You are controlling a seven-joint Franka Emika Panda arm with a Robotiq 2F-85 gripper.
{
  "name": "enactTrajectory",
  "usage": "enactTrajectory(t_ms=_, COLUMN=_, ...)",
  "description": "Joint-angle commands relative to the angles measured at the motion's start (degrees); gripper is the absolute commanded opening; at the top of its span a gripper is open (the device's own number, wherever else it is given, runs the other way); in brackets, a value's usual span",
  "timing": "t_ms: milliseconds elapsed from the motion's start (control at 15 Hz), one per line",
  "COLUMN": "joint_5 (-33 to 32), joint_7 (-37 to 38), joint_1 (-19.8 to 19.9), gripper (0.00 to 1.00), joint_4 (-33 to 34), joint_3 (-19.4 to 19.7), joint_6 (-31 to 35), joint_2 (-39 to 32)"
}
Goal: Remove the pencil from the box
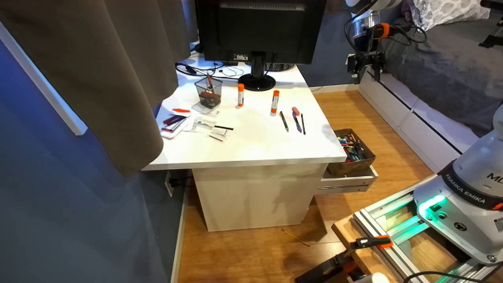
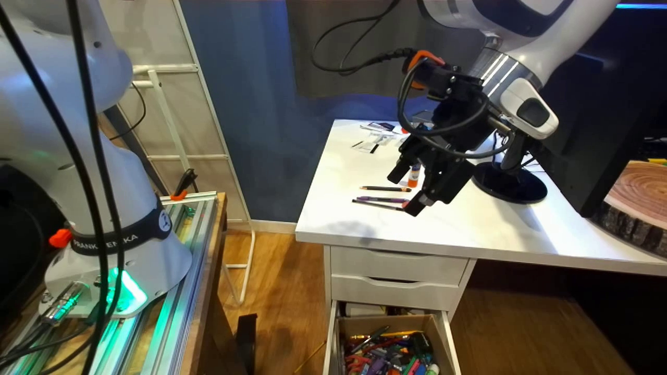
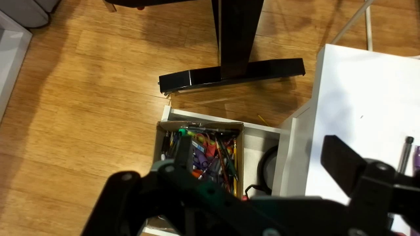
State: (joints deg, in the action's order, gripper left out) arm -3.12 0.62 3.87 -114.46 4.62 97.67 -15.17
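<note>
The brown cardboard box (image 3: 240, 144) sits in a pulled-out white drawer (image 3: 210, 115) below the table. It also shows in both exterior views (image 1: 349, 168) (image 2: 365, 325). It is cluttered with pens, scissors and pencils. In the wrist view a yellow pencil (image 3: 235, 170) lies along one inner wall, with a thin dark red stick (image 3: 223, 160) beside it. I cannot tell which one is the task's pencil. My gripper (image 3: 262, 155) is open and empty, high above the box and the table edge; it also shows in both exterior views (image 1: 366, 74) (image 2: 407, 190). Its finger hides part of the box.
The white table (image 1: 251, 147) bears several pens (image 1: 284, 121), orange glue sticks (image 1: 241, 94), a mesh cup (image 1: 208, 98) and a black monitor (image 1: 261, 31). The tabletop overhangs the drawer's inner end. A thin yellow stick (image 1: 296, 238) lies on the floor.
</note>
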Motion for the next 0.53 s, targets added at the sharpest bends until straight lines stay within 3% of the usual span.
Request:
enactTrajectory(t_ms=0, joint_5=0.0, joint_7=0.0, joint_1=0.2, gripper=1.0, joint_4=0.1, joint_3=-0.2, joint_6=-0.1, joint_2=0.0)
enactTrajectory(t_ms=467, joint_5=9.1, joint_7=-8.6, joint_1=7.2, gripper=1.0, joint_4=5.4, joint_3=0.2, joint_6=12.1, joint_2=-18.6)
